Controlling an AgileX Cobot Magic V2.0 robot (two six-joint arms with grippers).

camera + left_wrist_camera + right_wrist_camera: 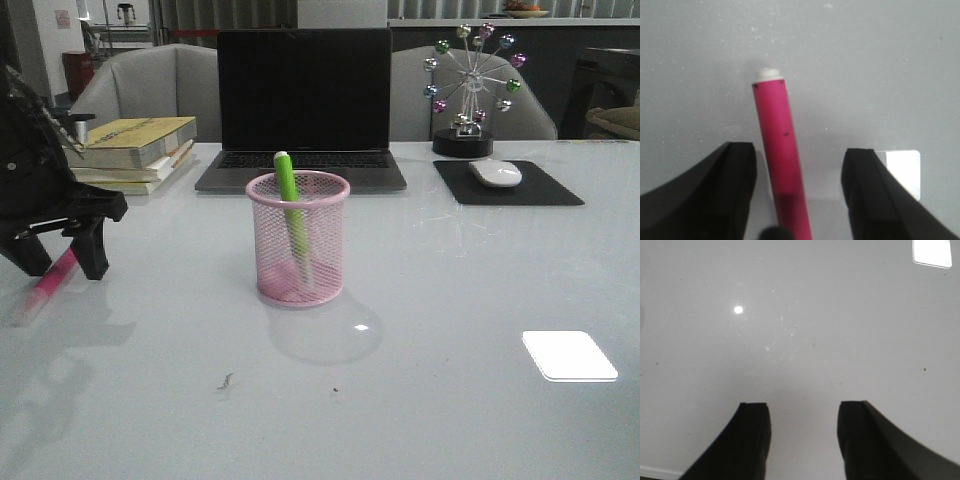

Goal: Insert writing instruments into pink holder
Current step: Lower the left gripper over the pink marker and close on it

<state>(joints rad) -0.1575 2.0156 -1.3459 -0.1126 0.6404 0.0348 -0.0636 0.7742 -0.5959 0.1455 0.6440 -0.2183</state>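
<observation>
Pink marker is lying flat on the desk, sitting off-centre between the left end effector's wide-open jaws, so closing now is probably going to grip it. Green marker is already sitting in the pink cup.

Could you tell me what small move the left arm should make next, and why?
Probably close the left end effector on the pink marker. Its fingers stand open on either side of the marker, which lies on the table, while the green marker already stands in the pink holder.
</observation>
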